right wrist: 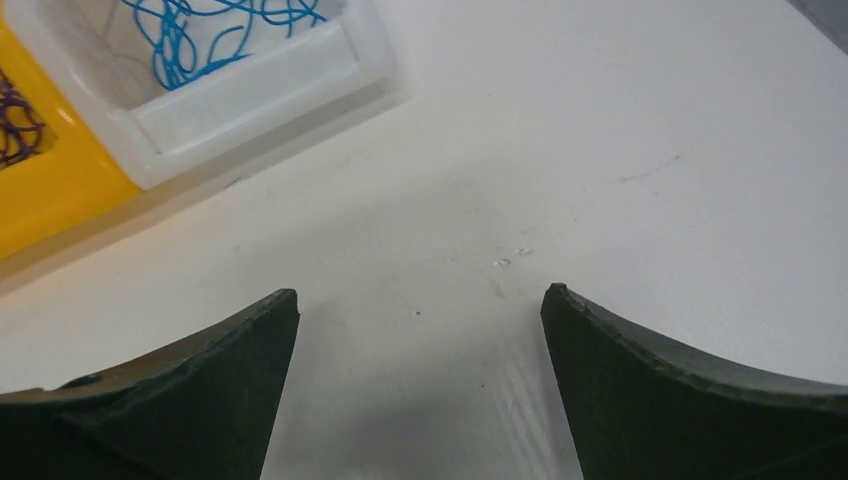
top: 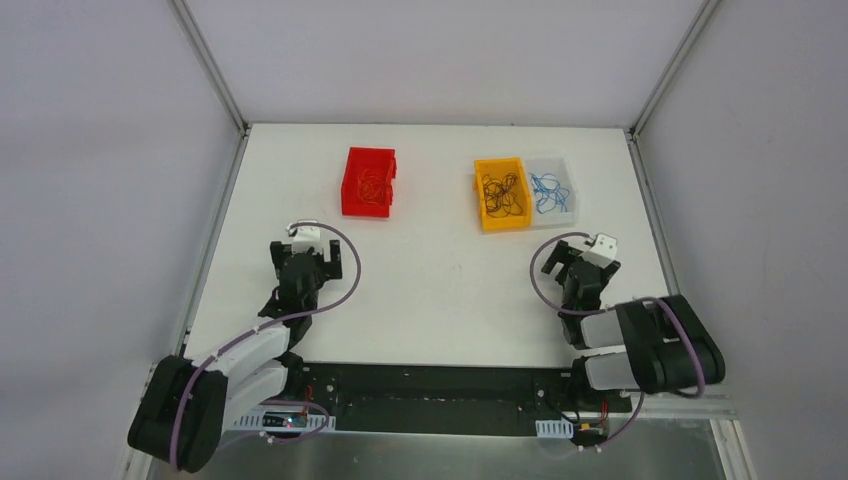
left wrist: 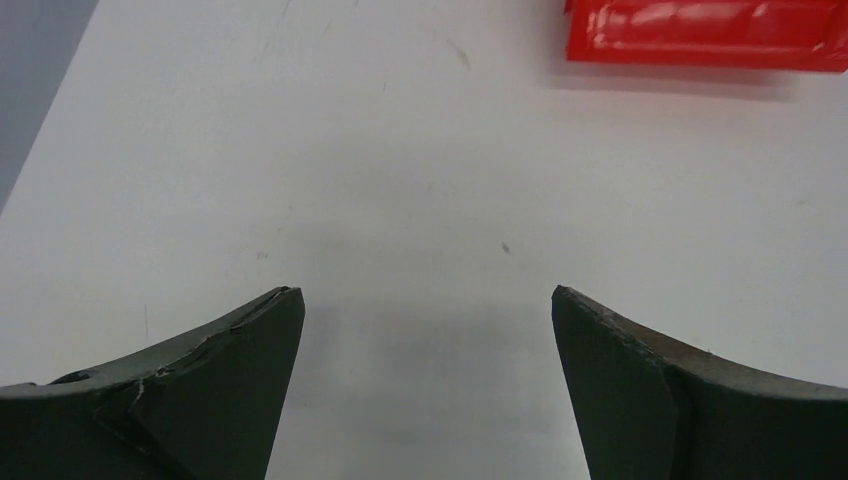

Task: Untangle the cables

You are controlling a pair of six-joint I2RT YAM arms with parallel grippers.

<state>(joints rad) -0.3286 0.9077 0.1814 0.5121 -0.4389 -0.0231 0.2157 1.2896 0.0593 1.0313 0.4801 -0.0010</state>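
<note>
red cables [top: 372, 184] lie in the red bin [top: 349, 182], black cables [top: 501, 192] in the yellow bin [top: 488, 219], blue cables [top: 546, 193] in the clear bin [top: 571, 181]; left jaws and right jaws are spread over the surface [top: 440, 275].

Overhead camera sees the whole table [top: 440, 290]; low, close wrist cameras share its red bin [left wrist: 705, 35] and clear bin [right wrist: 250, 85].

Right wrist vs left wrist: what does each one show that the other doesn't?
Only the right wrist: a white bin holding blue wires, and beside it the corner of a yellow bin with dark wires. Only the left wrist: the near wall of a red bin; its contents are out of sight. Both: the white table, and the left end effector and right end effector each open, gripping nothing.
</note>
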